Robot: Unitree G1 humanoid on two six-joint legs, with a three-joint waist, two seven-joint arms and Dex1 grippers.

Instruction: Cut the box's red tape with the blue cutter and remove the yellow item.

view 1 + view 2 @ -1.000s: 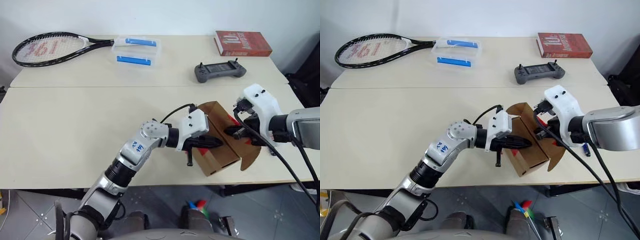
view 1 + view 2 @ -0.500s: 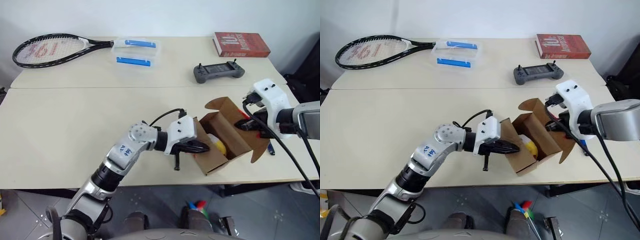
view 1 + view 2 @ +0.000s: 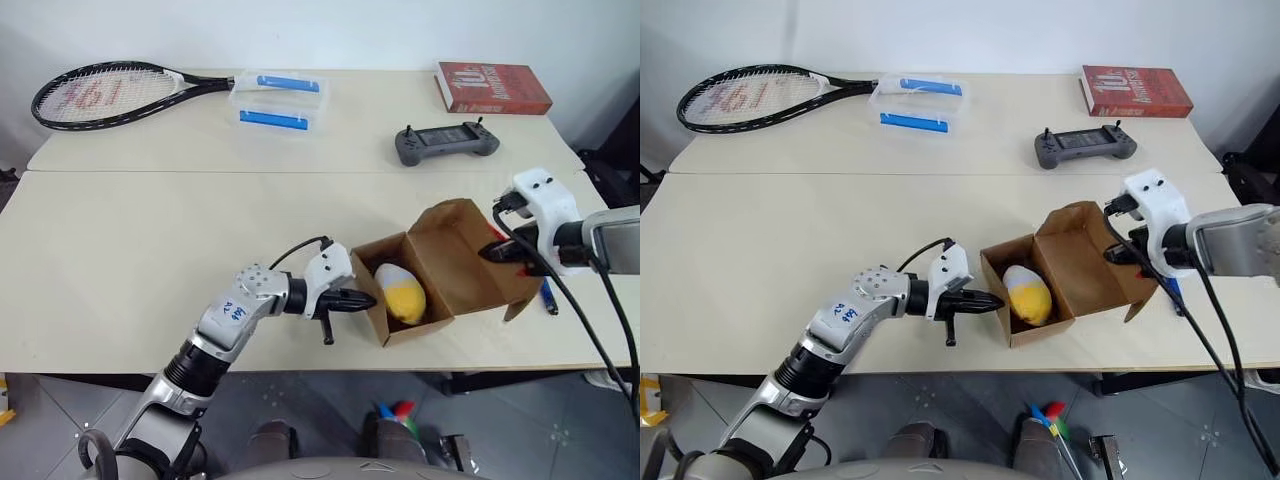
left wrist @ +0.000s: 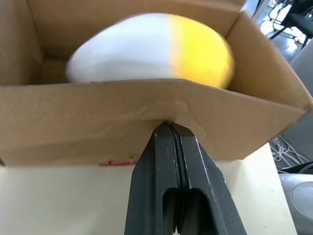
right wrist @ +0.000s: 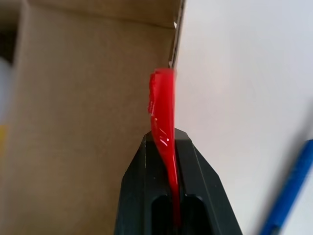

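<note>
Pale desk [image 3: 150, 250] fills most of the head view, with a racket [image 3: 100, 95] and a clear container [image 3: 277, 100] at the far left. Nearer the front edge, the left fingers [image 3: 362, 299] are pressed together, their tips touching the outer wall of the open box [image 3: 470, 265]; whether any cardboard is pinched cannot be told. Just past that wall, inside the box, lies the yellow item [image 3: 402, 293] (its white end toward the far side). Farther right, the right fingers [image 5: 164, 139] are clamped on a strip of red tape [image 5: 163, 110] beside the raised flap. Partly hidden behind that flap and the cables, the blue cutter [image 3: 548, 296] lies on the desk.
</note>
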